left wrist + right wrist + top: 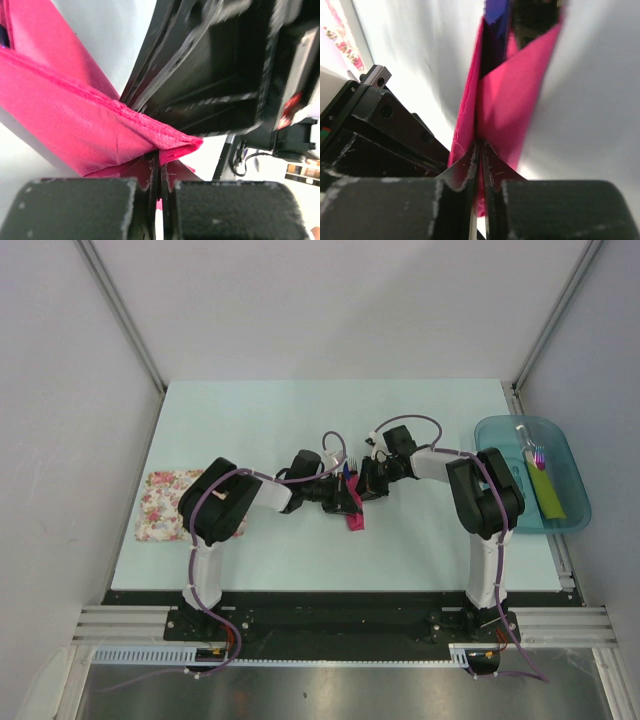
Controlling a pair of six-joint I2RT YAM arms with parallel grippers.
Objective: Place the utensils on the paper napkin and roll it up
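2 grippers pinch the folded paper napkin (355, 518): left gripper (159, 167) and right gripper (480, 150) both clamped on it, a blue utensil (496, 12) inside.

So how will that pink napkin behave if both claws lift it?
Probably floppy: the napkin creases and folds where the left claw pinches it. Likely light and tear-prone, since it looks like thin paper. The blue utensil inside may slip out an end.

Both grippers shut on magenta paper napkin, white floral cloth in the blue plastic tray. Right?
No: the white floral cloth lies on the table's left side, not in the blue plastic tray (top external view). Rest stands.
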